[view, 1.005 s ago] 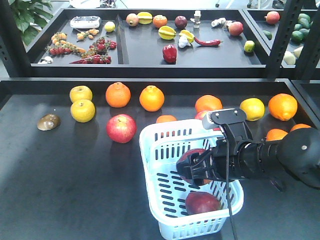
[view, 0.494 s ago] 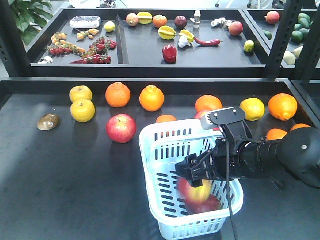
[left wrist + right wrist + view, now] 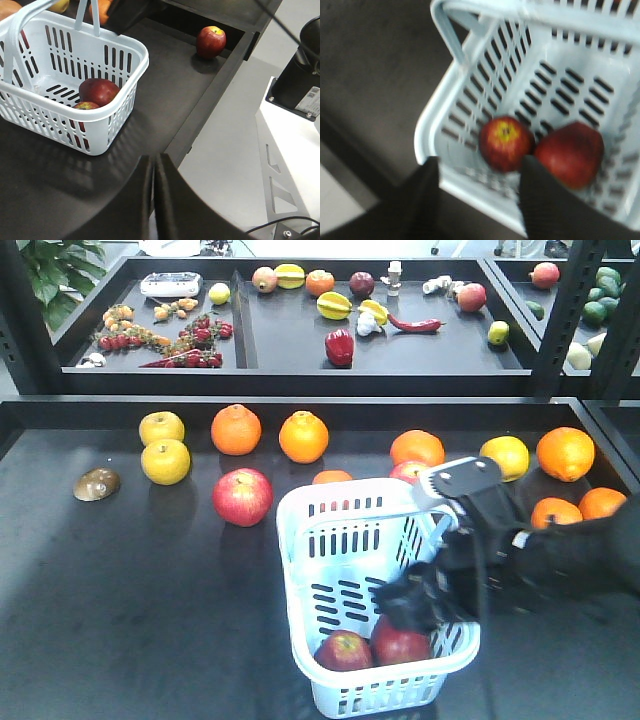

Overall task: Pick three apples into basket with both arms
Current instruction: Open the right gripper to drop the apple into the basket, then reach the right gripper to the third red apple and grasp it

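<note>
Right tool [image 3: 481,162] spread, empty, over basket [image 3: 290,540]. Left tool [image 3: 153,165] pressed together, near worktop [image 3: 120,580] edge. Two apples [image 3: 343,651] in basket, touching. Third apple [image 3: 242,496] on worktop left of basket. Oranges [image 3: 303,436] and pears [image 3: 165,461] behind. Right arm [image 3: 560,565] crosses basket's right side.

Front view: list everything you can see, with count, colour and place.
basket: one, pale blue, table front, right of centre
apples: three, red; two inside basket, one left of it
half-hidden fruit: one, pinkish red, behind basket
oranges: seven, orange, table's back and right
yellow fruit: three, two back left, one back right
brown lump: one, table's left
back trays: black, behind table, assorted produce
plant: one, green, top left
right arm: one, black, over basket
right claw: one, black, open above basket's apples
</note>
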